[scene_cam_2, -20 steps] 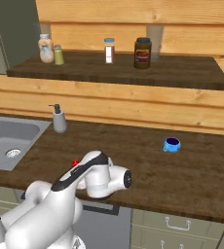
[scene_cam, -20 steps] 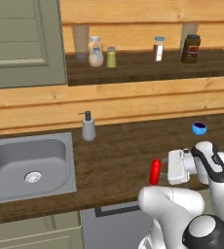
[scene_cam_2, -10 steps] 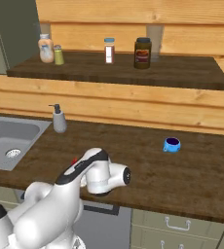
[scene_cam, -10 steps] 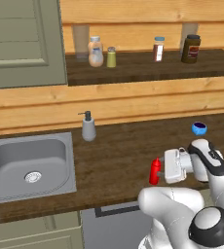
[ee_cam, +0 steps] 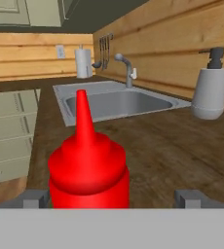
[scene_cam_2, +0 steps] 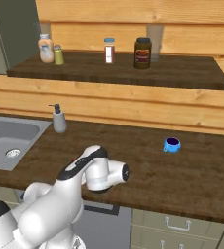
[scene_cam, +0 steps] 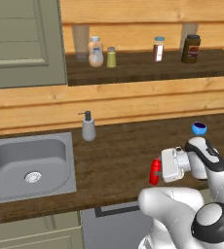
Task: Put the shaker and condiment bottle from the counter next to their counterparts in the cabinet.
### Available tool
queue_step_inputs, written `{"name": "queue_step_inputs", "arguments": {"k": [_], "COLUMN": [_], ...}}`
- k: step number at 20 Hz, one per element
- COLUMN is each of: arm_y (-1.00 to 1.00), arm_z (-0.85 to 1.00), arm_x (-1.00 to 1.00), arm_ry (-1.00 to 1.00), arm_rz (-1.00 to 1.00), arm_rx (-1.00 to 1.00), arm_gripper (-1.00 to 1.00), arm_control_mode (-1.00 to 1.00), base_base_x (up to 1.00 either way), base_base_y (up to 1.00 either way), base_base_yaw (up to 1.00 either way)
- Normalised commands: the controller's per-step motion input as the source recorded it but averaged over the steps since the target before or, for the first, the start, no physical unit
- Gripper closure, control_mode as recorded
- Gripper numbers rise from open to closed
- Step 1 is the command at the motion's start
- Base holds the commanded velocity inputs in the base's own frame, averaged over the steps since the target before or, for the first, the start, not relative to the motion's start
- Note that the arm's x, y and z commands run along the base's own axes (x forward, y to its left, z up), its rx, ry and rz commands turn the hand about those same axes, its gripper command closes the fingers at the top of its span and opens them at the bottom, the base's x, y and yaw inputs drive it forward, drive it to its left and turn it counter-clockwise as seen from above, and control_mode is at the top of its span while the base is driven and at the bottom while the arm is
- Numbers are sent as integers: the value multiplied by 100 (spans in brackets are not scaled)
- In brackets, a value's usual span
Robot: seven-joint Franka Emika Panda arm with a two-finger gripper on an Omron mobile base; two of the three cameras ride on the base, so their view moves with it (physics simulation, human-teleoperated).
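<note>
- Claw [ee_cam: 112, 198]: one, with jaws spread fully wide, a fingertip [ee_cam: 33, 198] low on each side of the hand view; nothing is clamped.
- Red bottle [ee_cam: 88, 163]: one, upright on the counter [scene_cam: 119, 155] near its front edge, standing between the spread tips but nearer the left one; whether it touches a tip cannot be told. In the left base view it [scene_cam: 155, 171] shows just left of the hand.
- Blue cup [scene_cam_2: 171, 144]: one, on the counter to the right, well apart from the bottle.
- Soap pump [scene_cam: 88, 127]: one, grey, upright by the back wall, just beside the sink [scene_cam: 28, 168].
- Sink: one steel basin set in the counter, with one tap [ee_cam: 126, 68] behind it.
- Cabinet [scene_cam: 148, 65] shelf: four containers in a row, namely one peach bottle [scene_cam: 95, 51] and one yellow-green shaker [scene_cam: 111, 57] close together, then one small white-labelled jar [scene_cam: 158, 48] and one dark jar [scene_cam: 191, 48].
- Cabinet door [scene_cam: 24, 44]: one, grey-green, at the left.
</note>
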Motion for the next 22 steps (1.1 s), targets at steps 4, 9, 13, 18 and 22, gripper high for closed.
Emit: {"name": "queue_step_inputs", "arguments": {"k": [4, 9, 13, 18, 22], "arm_y": [23, 20, 9, 8, 24], "arm_z": [-9, -10, 0, 37, 95], "arm_x": [0, 0, 0, 1, 9], "arm_ry": [0, 1, 4, -1, 1], "arm_rz": [0, 0, 0, 0, -4], "arm_rx": [0, 0, 0, 0, 0], "arm_gripper": [-100, 100, 100, 100, 100], "arm_control_mode": [-100, -100, -100, -100, -100], "base_base_x": [0, 0, 0, 0, 0], "base_base_y": [0, 0, 0, 0, 0], "base_base_yaw": [0, 0, 0, 0, 0]}}
